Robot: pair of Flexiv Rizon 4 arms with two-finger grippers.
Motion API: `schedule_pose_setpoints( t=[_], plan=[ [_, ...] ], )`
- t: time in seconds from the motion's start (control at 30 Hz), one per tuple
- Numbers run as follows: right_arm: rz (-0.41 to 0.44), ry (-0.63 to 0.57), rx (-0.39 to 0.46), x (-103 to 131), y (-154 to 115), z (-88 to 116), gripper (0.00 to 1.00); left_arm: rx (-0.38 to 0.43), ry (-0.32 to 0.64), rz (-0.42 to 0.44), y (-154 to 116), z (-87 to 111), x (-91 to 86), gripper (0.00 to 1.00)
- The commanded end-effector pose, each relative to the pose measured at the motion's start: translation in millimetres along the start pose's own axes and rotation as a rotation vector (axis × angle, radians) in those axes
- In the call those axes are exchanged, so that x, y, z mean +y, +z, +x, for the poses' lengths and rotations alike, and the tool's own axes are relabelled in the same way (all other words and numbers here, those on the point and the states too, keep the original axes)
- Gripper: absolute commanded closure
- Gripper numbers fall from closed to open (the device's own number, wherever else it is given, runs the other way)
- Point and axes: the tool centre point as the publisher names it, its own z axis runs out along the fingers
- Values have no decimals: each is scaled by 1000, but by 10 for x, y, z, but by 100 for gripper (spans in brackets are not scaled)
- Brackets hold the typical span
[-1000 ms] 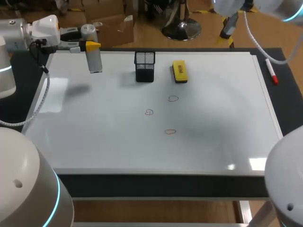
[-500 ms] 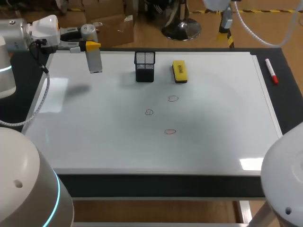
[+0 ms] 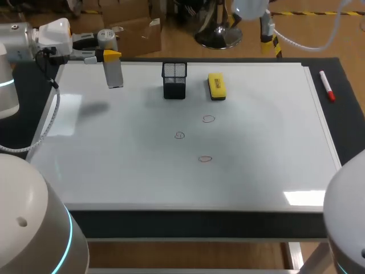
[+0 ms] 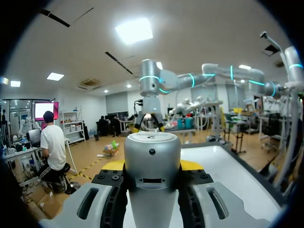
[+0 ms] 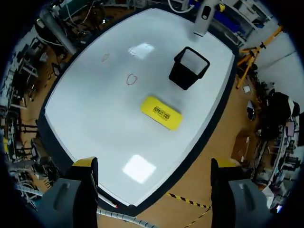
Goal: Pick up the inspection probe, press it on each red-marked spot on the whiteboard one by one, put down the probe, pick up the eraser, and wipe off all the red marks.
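Right gripper (image 5: 154, 162) swung left along the top edge, spread wide, empty. Left gripper (image 3: 109, 55), upper left, seemingly clamped the probe (image 3: 114, 74) upright over the whiteboard (image 3: 256, 171) corner, staged for pressing marks (image 3: 205, 159).

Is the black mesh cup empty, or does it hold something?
Empty: the right wrist view looks down into the mesh cup and shows nothing inside.

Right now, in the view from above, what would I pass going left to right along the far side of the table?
inspection probe → black mesh cup → yellow eraser → red marker
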Motion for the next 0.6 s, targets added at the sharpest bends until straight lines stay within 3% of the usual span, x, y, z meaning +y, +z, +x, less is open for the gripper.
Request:
schedule_pose_setpoints(
  t=[0.03,0.6],
  plan=[
    [-11,-118,74,66,27,9,0,1,1,-1,-3,-1,-11,100],
    [-14,-522,83,488,388,80,0,1,1,-1,-3,-1,-11,100]
  ],
)
